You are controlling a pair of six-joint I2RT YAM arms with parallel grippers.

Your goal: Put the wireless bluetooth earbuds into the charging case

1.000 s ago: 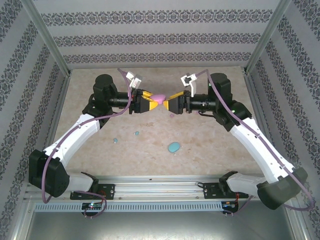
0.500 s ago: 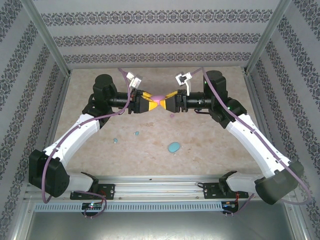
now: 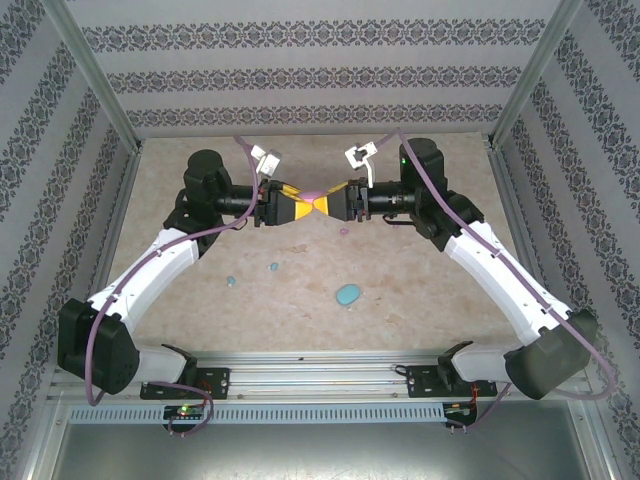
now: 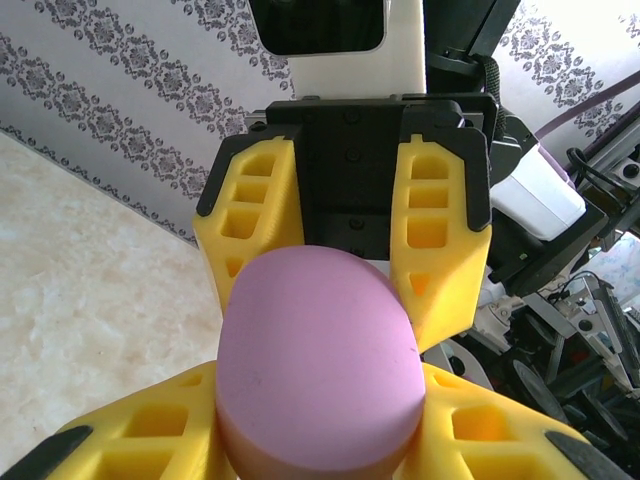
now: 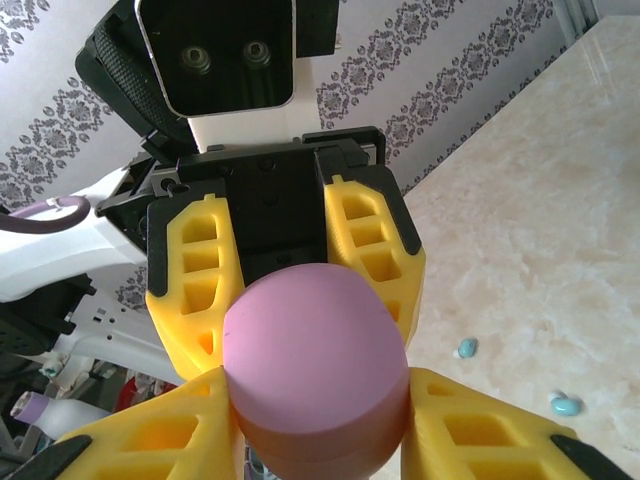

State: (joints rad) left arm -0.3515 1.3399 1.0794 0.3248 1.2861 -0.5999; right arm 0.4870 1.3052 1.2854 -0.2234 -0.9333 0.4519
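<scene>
Left gripper [image 3: 303, 206] and right gripper [image 3: 329, 202] meet nose to nose in the upper centre of the top view. Each is closed down to the width of the pink case [image 3: 314, 193], which they grip between them from opposite ends, apparently raised off the table [image 3: 430, 290]. In the wrist views the case looks shut, with a seam near its lower edge and no opening to be seen. Nothing appears inserted yet. Two light-blue earbuds [image 3: 230, 281] lie on the table lower left of centre, and a small pink earbud [image 3: 344, 231] sits just below the grippers. The light-blue case [image 3: 348, 294] lies apart, lower centre. By this the task is near its start: the case has to be opened and the earbuds seated.
</scene>
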